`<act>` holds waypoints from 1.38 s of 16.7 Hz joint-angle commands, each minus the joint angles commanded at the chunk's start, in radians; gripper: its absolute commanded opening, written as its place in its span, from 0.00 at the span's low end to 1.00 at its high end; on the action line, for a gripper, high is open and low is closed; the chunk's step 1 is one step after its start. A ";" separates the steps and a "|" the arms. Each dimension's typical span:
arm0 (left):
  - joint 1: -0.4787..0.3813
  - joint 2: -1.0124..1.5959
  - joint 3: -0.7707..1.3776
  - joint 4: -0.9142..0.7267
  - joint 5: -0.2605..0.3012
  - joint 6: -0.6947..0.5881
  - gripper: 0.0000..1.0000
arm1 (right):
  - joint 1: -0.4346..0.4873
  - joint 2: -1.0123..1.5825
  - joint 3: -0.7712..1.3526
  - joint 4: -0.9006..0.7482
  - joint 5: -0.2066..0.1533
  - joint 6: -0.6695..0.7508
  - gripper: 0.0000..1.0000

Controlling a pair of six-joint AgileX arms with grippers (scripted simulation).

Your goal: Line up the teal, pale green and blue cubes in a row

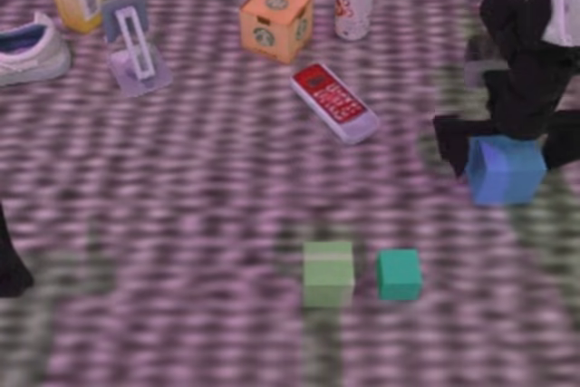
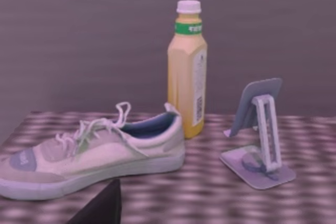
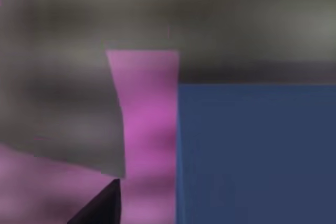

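Note:
The pale green cube (image 1: 328, 273) and the smaller teal cube (image 1: 399, 275) stand side by side near the table's front, a small gap between them. The larger blue cube (image 1: 506, 171) sits farther back at the right. My right gripper (image 1: 507, 149) hangs open over it, one dark finger on each side. In the right wrist view the blue cube (image 3: 257, 156) fills one side, and a strip of cloth separates it from the one visible fingertip (image 3: 102, 208). My left gripper (image 1: 7, 269) is parked at the table's left edge, open and holding nothing.
Along the back stand an orange box with green logos (image 1: 276, 22), a can (image 1: 354, 4), a juice bottle (image 2: 187, 72), a phone stand (image 2: 260, 135) and a white shoe (image 2: 89, 153). A red and white handset (image 1: 335, 102) lies mid-table.

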 joint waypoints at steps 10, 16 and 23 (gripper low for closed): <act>0.000 0.000 0.000 0.000 0.000 0.000 1.00 | 0.001 0.012 -0.019 0.024 0.000 0.001 0.62; 0.000 0.000 0.000 0.000 0.000 0.000 1.00 | 0.001 0.012 -0.019 0.024 0.000 0.001 0.17; 0.000 0.000 0.000 0.000 0.000 0.000 1.00 | 0.001 0.012 -0.019 0.024 0.000 0.001 0.00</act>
